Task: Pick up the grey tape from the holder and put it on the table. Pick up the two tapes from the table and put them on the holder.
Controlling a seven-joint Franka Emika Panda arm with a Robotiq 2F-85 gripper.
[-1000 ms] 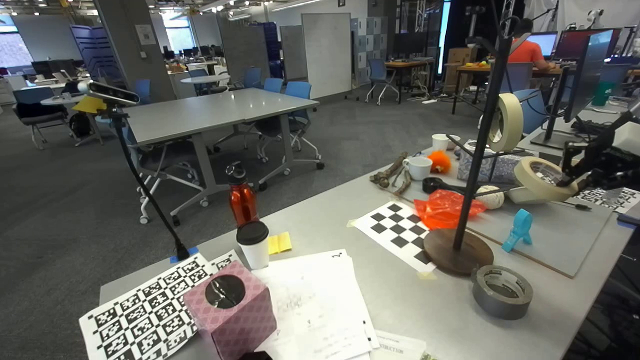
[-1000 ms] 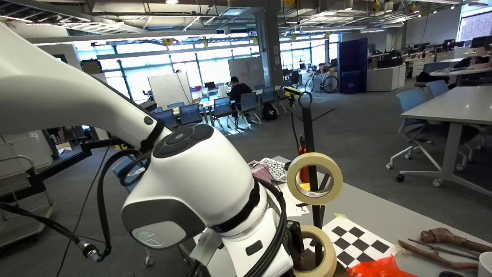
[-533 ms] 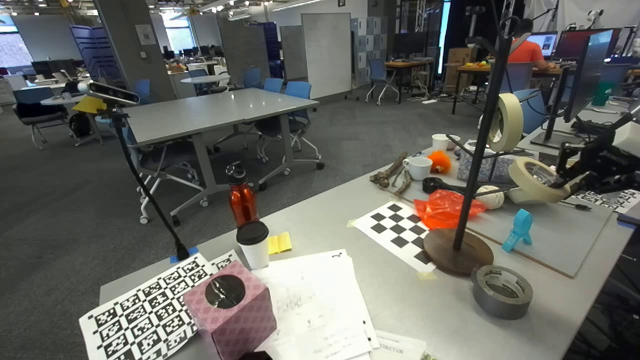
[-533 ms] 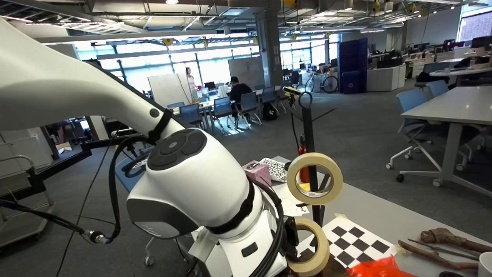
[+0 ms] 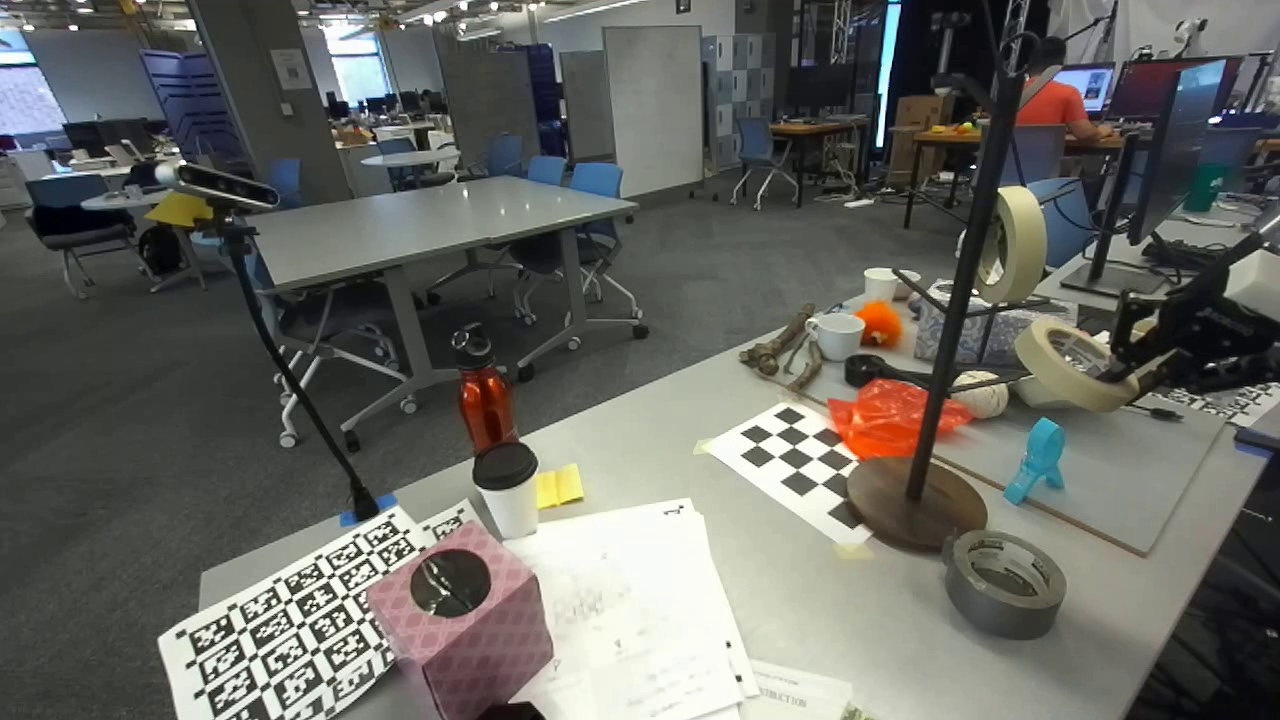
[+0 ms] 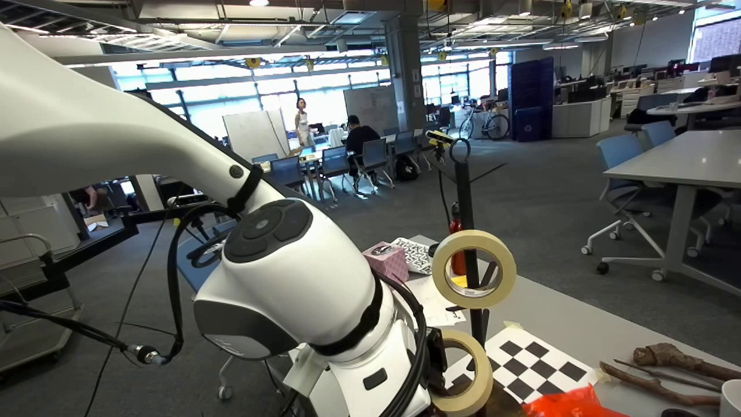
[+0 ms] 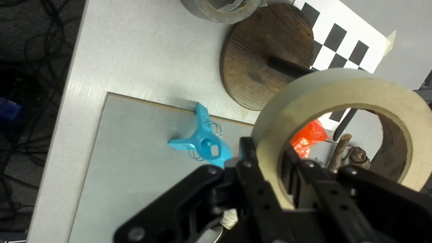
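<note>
The holder (image 5: 880, 505), a black pole on a brown disc base, stands on the pale table (image 5: 800, 610); its base also shows in the wrist view (image 7: 256, 64). One cream tape (image 5: 1022, 245) hangs high on the holder, seen in both exterior views (image 6: 441, 269). My gripper (image 5: 1118, 362) is shut on the other cream tape (image 5: 1045, 370), one finger inside the hole and one outside, in the wrist view (image 7: 269, 148). The held tape is in the air, beside the pole and apart from it. The grey tape (image 5: 1005, 605) lies flat on the table by the base, partly cut off in the wrist view (image 7: 222, 17).
A blue clamp (image 5: 1040, 460) stands on a grey board (image 5: 1120, 480) below the gripper. A red plastic bag (image 5: 890, 415), sticks (image 5: 775, 345) and a white mug (image 5: 836, 338) lie behind the holder. Thin black side arms stick out from the pole.
My gripper has moved the held tape a little closer to the holder's pole and slightly lower, mostly in the earlier half second. The hanging tape and the grey tape have not moved.
</note>
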